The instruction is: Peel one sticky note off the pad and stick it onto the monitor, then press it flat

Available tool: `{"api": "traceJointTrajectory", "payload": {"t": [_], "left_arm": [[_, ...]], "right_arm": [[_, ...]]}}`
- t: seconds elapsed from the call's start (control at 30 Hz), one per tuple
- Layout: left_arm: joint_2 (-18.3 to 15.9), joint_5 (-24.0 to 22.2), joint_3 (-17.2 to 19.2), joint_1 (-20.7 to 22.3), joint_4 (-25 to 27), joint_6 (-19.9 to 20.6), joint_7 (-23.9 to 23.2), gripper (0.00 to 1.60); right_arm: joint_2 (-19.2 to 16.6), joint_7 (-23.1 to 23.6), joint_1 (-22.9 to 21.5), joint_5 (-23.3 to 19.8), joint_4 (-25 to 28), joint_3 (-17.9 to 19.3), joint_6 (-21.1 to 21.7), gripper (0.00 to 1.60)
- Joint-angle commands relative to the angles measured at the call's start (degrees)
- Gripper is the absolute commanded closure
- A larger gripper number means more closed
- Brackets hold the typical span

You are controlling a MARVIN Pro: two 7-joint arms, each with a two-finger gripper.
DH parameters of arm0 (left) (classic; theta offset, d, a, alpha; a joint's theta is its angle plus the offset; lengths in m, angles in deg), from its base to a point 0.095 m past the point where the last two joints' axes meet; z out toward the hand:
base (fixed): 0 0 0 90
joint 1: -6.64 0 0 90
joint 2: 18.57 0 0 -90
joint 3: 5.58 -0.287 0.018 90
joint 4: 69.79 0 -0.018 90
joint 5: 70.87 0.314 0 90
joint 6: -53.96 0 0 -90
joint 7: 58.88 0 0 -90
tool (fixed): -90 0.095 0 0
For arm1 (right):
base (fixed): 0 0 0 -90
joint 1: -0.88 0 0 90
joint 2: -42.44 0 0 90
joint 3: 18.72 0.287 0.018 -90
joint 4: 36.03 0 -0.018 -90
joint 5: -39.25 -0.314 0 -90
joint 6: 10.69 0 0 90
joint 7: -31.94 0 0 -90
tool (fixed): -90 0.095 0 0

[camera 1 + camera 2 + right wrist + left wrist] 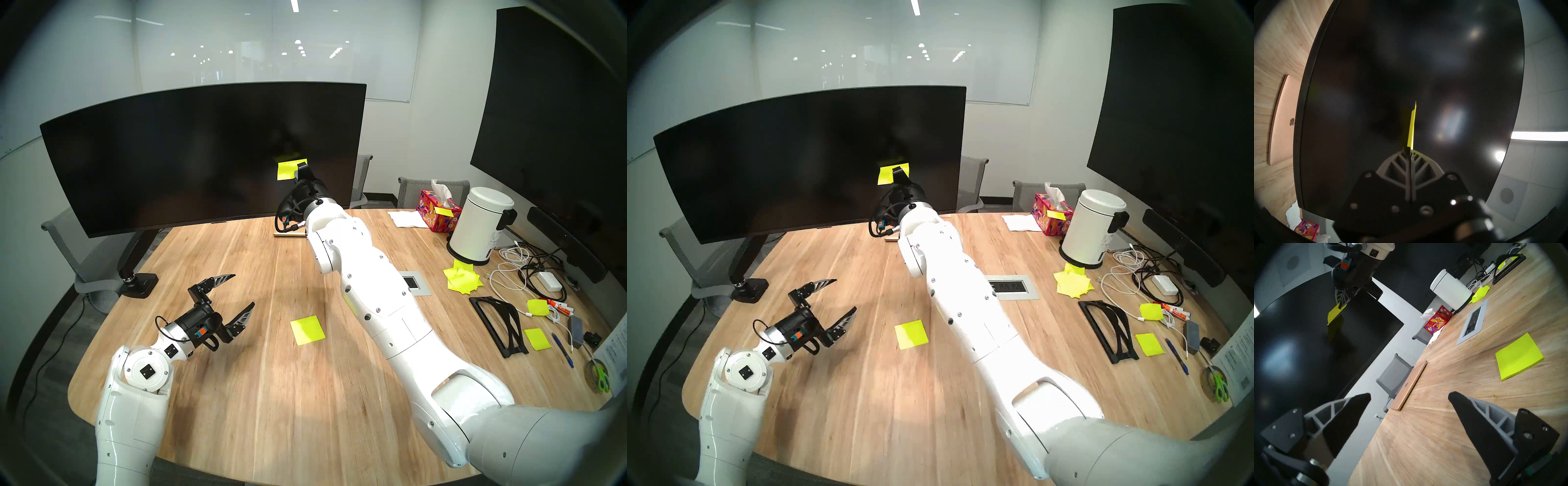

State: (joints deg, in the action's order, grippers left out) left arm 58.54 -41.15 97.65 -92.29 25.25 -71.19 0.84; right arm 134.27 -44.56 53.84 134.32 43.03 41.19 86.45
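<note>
The right gripper (301, 167) reaches up in front of the monitor (169, 152), its fingers (1407, 167) pinched on one edge of the note (285, 170), held close before the dark screen. The pad (307, 330) lies flat on the table (271, 390). Near it, the left gripper (239, 294) hovers, fingers spread wide and empty.

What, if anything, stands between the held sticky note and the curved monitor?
Nothing visible. The right gripper holds the sticky note up in front of the monitor, with only bare dark screen behind it.
</note>
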Motion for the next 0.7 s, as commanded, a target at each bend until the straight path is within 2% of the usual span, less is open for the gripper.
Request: {"api": "traceJointTrajectory", "payload": {"t": [0.0, 0.67], "left_arm": [[-0.1, 0.2, -0.1, 0.2, 1.2, -0.2, 0.0, 0.00], [0.1, 0.2, 0.0, 0.3, 1.2, -0.3, -0.2, 0.00]], "right_arm": [[1.7, -0.2, -3.1, -0.2, -0.4, 0.3, 0.0, 1.60], [2.8, 2.8, -3.9, -2.0, -1.1, 1.5, -1.6, 1.60]]}}
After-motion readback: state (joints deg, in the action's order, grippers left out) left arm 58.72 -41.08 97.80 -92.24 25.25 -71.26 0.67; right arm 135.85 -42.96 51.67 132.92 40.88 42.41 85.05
